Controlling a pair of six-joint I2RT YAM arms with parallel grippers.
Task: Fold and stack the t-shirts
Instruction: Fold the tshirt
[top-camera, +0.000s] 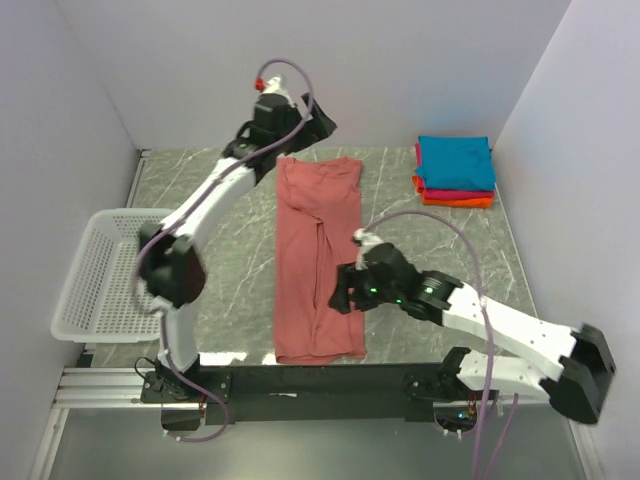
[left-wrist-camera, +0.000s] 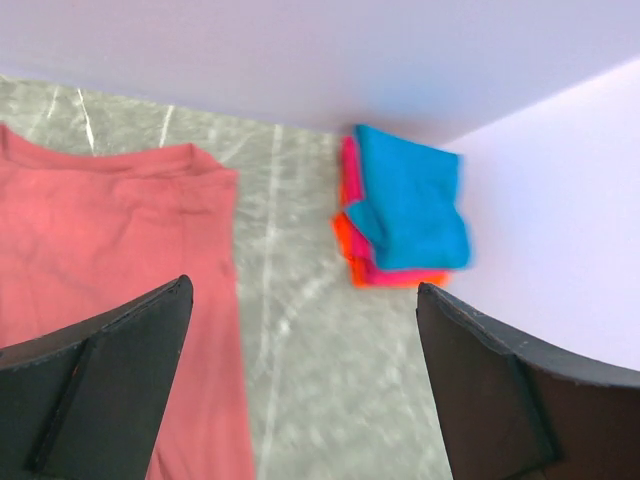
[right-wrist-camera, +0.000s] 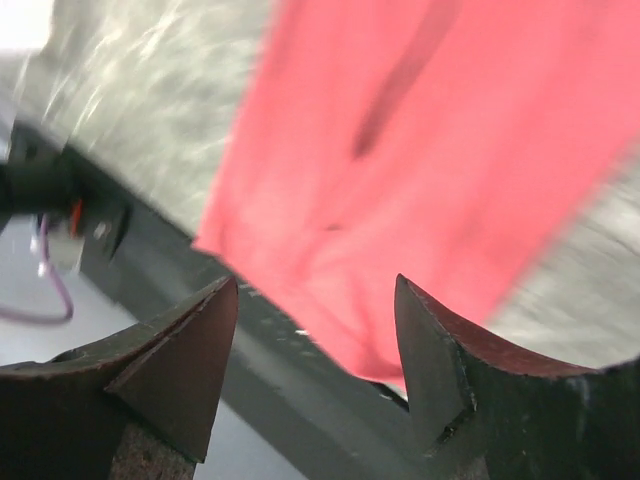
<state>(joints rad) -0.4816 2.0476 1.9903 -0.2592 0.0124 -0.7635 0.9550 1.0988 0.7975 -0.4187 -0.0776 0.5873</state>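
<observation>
A salmon t-shirt (top-camera: 318, 258) lies folded lengthwise into a long strip down the middle of the table, collar at the far end; it also shows in the left wrist view (left-wrist-camera: 110, 250) and in the right wrist view (right-wrist-camera: 440, 150). A folded stack (top-camera: 455, 170) sits at the far right corner: teal shirt (left-wrist-camera: 415, 195) on top, magenta and orange below. My left gripper (top-camera: 318, 125) is open and empty, raised at the far wall above the shirt's collar end. My right gripper (top-camera: 343, 296) is open and empty, above the shirt's near right edge.
A white mesh basket (top-camera: 105, 272) stands at the table's left edge. White walls close in the table on three sides. A black rail (top-camera: 300, 378) runs along the near edge under the shirt's hem. The grey marbled tabletop (top-camera: 430, 240) lies between shirt and stack.
</observation>
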